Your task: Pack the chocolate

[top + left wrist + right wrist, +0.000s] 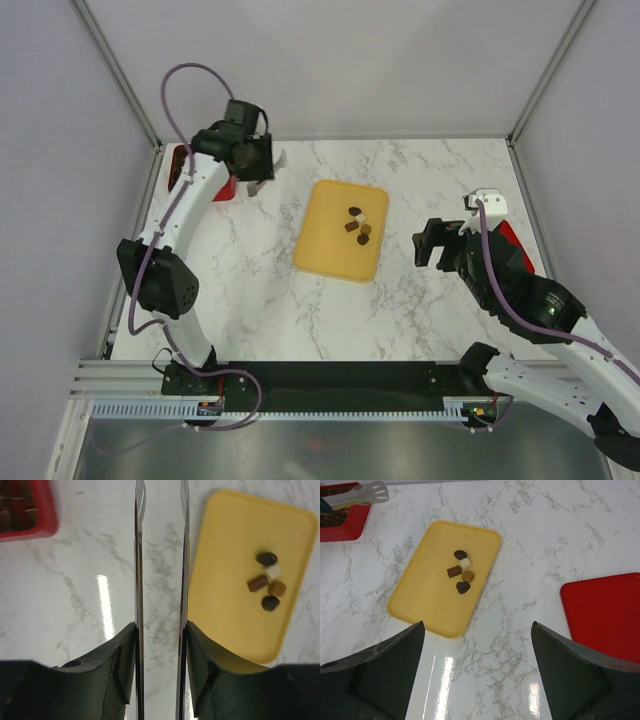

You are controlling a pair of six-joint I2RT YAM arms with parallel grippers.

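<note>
**Both claws empty; five chocolates on the tray between them**

At the far left, the red box (180,172) stands at the back of the marble table (250,290), partly hidden under the left arm. In the left wrist view it lies off to the left of the claw, well apart from it. A few brown pieces (12,515) sit in its grid compartments, blurred.

The left claw (268,165) hangs just to the right of the box, over bare marble. Its two thin metal fingers (139,580) run parallel with a narrow gap between them. Only the table surface shows in that gap, so the claw is slightly parted and holds nothing.

Past this claw's right finger lies the yellow tray (235,540), flat on the table. The finger's blade overlaps the tray's near edge in the wrist view.

The chocolate (358,226) is on the tray, in a tight cluster of five pieces toward its far right part. There are two dark ones, two lighter brown ones and a cream-white one. From the right claw (430,243) the cluster sits ahead and a little to the left.

That claw's dark fingers (395,670) are spread wide with nothing between them. It hovers just off the tray's right edge.

To its right, close by, a flat red square (605,615) lies on the marble.
</note>
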